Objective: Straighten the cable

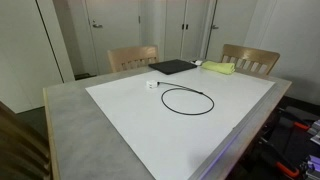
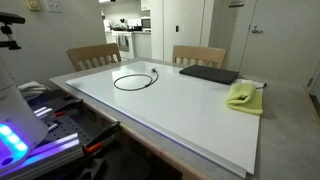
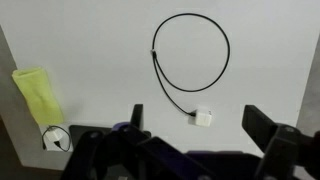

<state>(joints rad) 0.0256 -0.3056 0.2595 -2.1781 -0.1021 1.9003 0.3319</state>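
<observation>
1. One thin black cable (image 3: 190, 15) lies flat on the white table top (image 1: 215, 135), curled into a round loop.
2. From the loop a straight tail runs to a small white plug (image 3: 203, 119).
3. The plug is tiny, but I think it is square.
4. In both exterior views the cable (image 1: 162, 99) (image 2: 114, 81) sits toward the side with the wooden chairs (image 1: 133, 56).
5. It is near the flat black pad (image 1: 172, 67) but not touching it.
6. A yellow cloth (image 2: 243, 96) lies well apart from the cable, on the other side of the pad.
7. In the wrist view the gripper (image 3: 197, 115) hangs above the plug, with its two fingers (image 3: 265, 125) spread wide apart and holding nothing.
</observation>
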